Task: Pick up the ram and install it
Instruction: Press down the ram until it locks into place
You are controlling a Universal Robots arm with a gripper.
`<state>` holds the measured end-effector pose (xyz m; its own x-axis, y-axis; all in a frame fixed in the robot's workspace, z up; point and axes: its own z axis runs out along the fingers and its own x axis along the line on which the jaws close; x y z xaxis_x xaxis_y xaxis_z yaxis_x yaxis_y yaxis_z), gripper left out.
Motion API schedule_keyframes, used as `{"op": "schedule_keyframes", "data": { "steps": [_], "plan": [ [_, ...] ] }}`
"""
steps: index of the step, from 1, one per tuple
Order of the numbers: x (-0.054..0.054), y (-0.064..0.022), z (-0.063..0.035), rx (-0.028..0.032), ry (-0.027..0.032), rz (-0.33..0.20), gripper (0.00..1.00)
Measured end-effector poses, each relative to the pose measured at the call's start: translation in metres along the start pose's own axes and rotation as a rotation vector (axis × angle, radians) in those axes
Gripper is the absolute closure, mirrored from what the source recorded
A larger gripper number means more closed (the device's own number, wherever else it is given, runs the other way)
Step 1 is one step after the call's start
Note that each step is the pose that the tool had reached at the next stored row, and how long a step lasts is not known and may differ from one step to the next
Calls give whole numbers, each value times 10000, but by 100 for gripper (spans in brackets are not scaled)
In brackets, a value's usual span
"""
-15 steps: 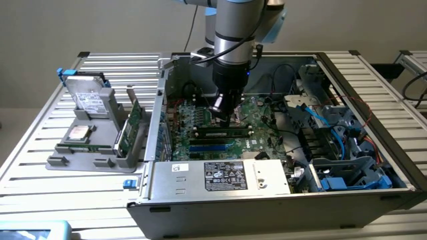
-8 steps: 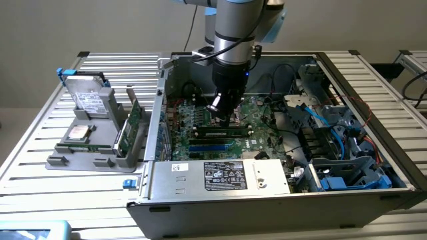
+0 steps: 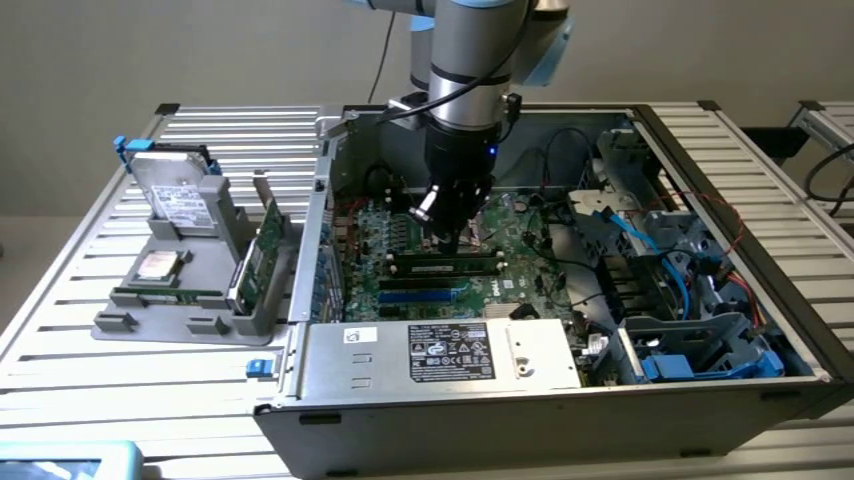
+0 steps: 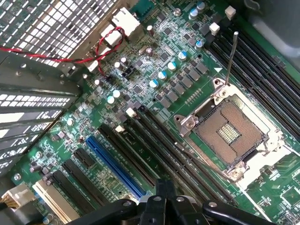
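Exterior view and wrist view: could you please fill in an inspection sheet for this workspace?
Surface: slatted metal table carrying an open computer case.
Job's things: ram, a thin green stick lying along the motherboard slots, directly under the gripper.
Clutter: grey tray with an upright hard drive and a green card.
Grippers: gripper lowered inside the case; it holds nothing.
Cables: red wires; blue cables.
Surroundings: plain wall; a metal rack at the right edge; a teal-edged object at the bottom left.
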<state>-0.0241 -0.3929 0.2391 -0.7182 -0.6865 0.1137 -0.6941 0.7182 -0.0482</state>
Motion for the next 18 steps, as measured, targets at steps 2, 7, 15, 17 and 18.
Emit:
{"op": "schedule_keyframes", "data": {
  "steps": [2,7,15,17,18],
  "plan": [
    [1,0,0,-13,-1,250,89],
    [0,0,1,-21,-41,846,89],
    [0,-1,1,81,-196,1657,89],
    [0,0,1,78,-206,1889,89],
    [0,0,1,77,-211,2002,89]
  ]
}}
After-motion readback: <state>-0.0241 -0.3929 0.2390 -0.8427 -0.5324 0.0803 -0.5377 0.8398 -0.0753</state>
